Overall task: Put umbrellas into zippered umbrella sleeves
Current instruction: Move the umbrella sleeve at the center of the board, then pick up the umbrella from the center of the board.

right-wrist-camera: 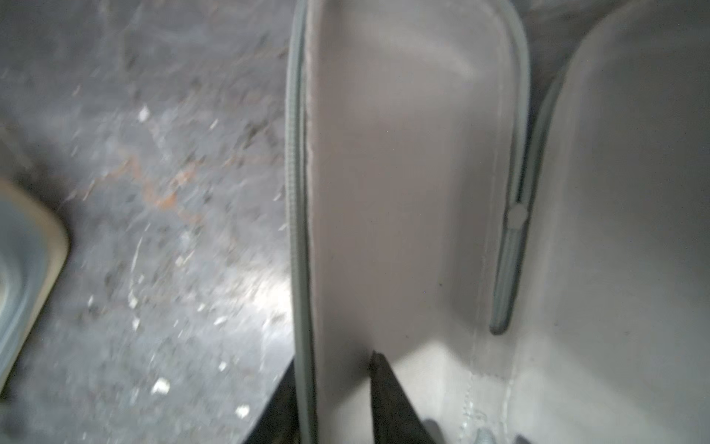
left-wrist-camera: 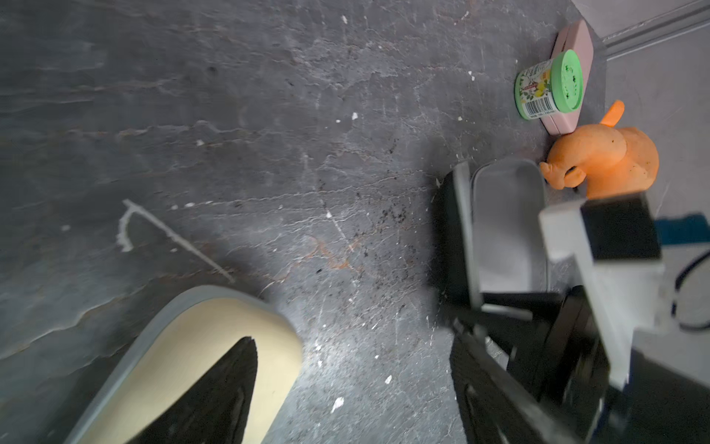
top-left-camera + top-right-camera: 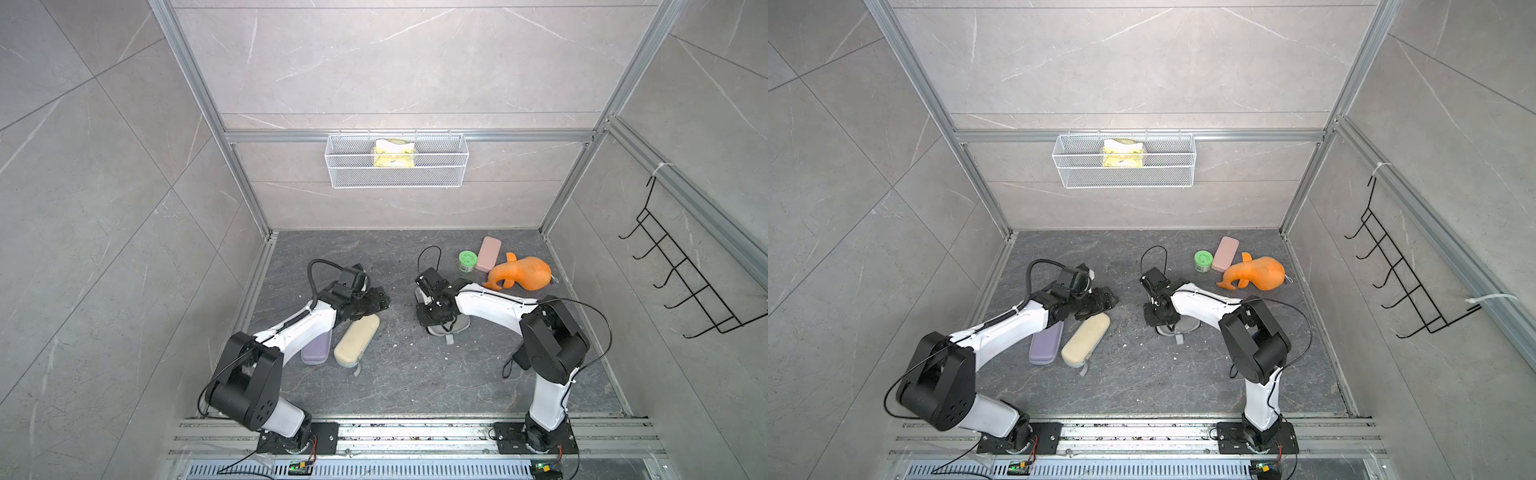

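A black folded umbrella lies at the right, partly under my right arm. A lilac sleeve (image 3: 316, 351) and a cream sleeve (image 3: 357, 338) lie shut side by side on the floor, partly under my left arm. My left gripper (image 3: 380, 301) hovers just past the cream sleeve's (image 2: 199, 353) far end. It (image 2: 353, 384) is open over bare floor. The black sleeve (image 3: 457, 325) lies open at the centre right, grey lining (image 2: 507, 223) showing. My right gripper (image 1: 333, 361) straddles the zippered rim (image 1: 299, 230) of one half. One finger is outside, and the other is inside with a narrow gap.
A green jar (image 3: 468, 261), a flat pink case (image 3: 488, 253) and an orange plush toy (image 3: 521, 274) sit at the back right. A wire basket (image 3: 397, 160) hangs on the back wall. A black hook rack (image 3: 681, 266) hangs on the right wall.
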`<action>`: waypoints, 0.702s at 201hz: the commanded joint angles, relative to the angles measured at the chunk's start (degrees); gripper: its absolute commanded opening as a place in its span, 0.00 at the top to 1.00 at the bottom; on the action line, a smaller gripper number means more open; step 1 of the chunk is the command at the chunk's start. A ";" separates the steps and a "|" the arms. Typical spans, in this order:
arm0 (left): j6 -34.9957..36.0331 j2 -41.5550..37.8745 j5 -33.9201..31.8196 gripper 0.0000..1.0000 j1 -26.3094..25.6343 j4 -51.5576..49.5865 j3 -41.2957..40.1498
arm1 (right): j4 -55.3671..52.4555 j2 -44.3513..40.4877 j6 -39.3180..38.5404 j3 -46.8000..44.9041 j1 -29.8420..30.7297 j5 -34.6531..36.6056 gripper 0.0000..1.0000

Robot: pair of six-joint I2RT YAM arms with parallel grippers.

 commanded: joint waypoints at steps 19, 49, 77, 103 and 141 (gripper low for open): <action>-0.79 8.12 2.26 0.18 -2.91 2.34 7.28 | -5.60 -11.10 3.81 -1.90 -1.11 -6.46 0.34; -0.79 11.30 1.52 0.18 -4.51 1.20 10.39 | -16.30 -22.83 -2.95 -1.96 -13.64 3.81 0.26; -0.86 14.83 0.86 0.20 -6.87 -0.30 14.48 | -18.57 -26.90 -5.09 -3.86 -30.21 9.92 0.22; -0.52 15.11 -0.96 0.20 -8.70 -2.64 14.58 | -16.18 -26.68 -4.47 -7.93 -43.82 7.31 0.20; -0.30 14.77 0.89 0.21 -8.87 -2.57 13.35 | -11.25 -25.58 -1.31 -14.75 -49.20 9.11 0.15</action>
